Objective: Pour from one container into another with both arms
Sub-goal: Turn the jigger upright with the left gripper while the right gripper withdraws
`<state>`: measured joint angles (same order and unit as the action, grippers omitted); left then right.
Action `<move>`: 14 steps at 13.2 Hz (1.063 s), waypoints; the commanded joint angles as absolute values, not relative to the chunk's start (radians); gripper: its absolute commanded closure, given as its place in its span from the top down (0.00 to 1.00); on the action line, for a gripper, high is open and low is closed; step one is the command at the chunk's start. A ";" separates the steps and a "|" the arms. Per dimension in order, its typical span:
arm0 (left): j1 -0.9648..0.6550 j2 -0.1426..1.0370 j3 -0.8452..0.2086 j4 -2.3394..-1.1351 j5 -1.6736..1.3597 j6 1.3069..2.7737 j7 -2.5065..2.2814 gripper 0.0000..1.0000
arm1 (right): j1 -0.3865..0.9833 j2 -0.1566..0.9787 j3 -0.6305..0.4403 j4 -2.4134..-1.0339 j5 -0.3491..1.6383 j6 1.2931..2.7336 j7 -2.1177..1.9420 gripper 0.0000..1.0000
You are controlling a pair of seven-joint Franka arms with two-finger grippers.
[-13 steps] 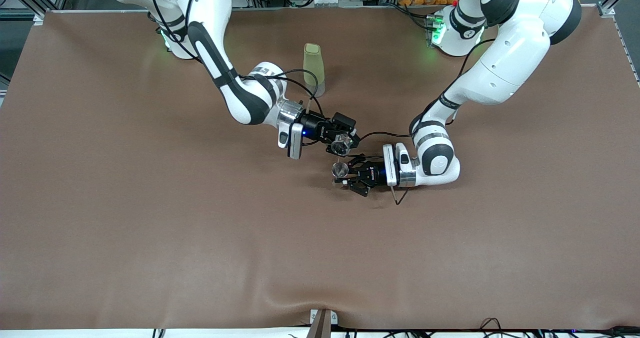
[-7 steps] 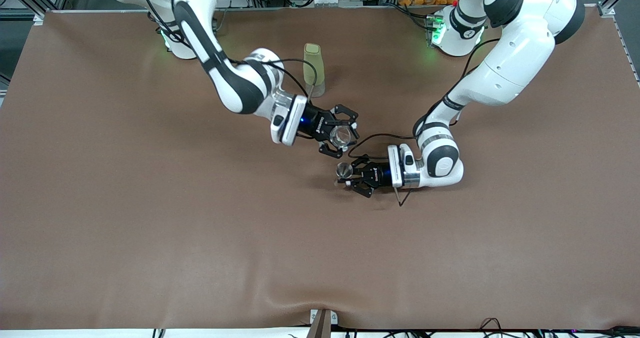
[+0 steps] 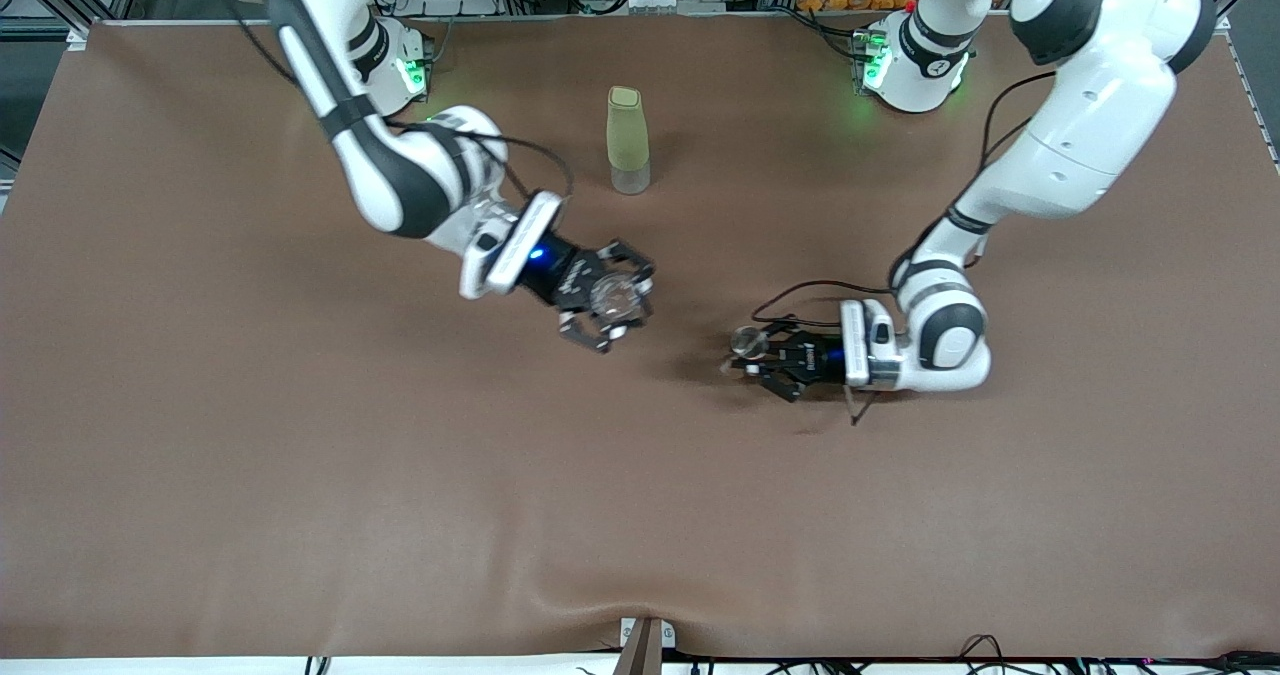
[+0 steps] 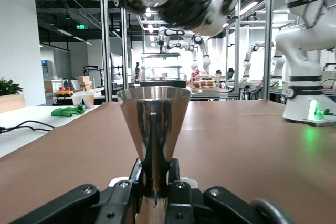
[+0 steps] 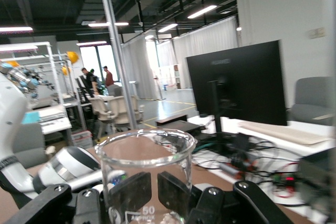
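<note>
**Operator:** Confirming claw states before the next step?

**Technician:** Right claw (image 3: 607,307) is closed on the glass beaker (image 3: 615,296), held over the middle of the counter (image 3: 200,455). Left claw (image 3: 757,355) is clamped on the stem of the metal cone cup (image 3: 745,339), held over the counter toward the left arm's end. The two vessels are well apart. A green tumbler (image 3: 627,140) stands on the counter nearer the arm bases.

**Operator:** Orientation of each vessel?

**Technician:** Both are upright: long axis vertical, mouth up. In the left wrist view the metal cone cup (image 4: 153,129) flares upward from the grip; in the right wrist view the glass beaker (image 5: 146,166) shows a level rim.

**Operator:** Procedure guidance?

**Technician:** Judged only: keep both axes vertical and the grips firm while moving, since tilting risks spillage. Whether either vessel holds contents cannot be determined
</note>
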<state>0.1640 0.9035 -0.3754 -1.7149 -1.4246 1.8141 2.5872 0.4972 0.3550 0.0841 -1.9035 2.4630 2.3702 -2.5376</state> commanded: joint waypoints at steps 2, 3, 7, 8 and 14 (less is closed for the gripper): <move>0.288 0.873 -0.380 -1.730 -1.248 1.727 2.498 0.00 | 0.261 0.287 0.190 -2.043 2.282 2.210 -2.557 0.00; 0.320 0.873 -0.380 -1.730 -1.203 1.709 2.478 0.00 | 0.206 0.287 0.190 -2.068 2.187 2.135 -2.513 0.00; 0.469 0.870 -0.380 -1.704 -1.014 1.634 2.419 0.00 | -0.039 0.290 0.178 -2.112 1.788 1.835 -2.392 0.00; 0.504 0.874 -0.380 -1.700 -0.976 1.599 2.410 0.00 | -0.081 0.291 0.157 -2.112 1.697 1.775 -2.376 0.00; 0.658 0.900 -0.374 -1.637 -0.787 1.534 2.391 0.00 | -0.097 0.305 -0.167 -2.109 1.324 1.456 -2.370 0.00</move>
<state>0.6323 0.8923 -0.3705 -1.6615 -0.8286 1.5564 2.4149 -0.0990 0.3210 -0.0968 -2.0972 1.4100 1.5230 -2.3862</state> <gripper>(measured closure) 0.789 0.859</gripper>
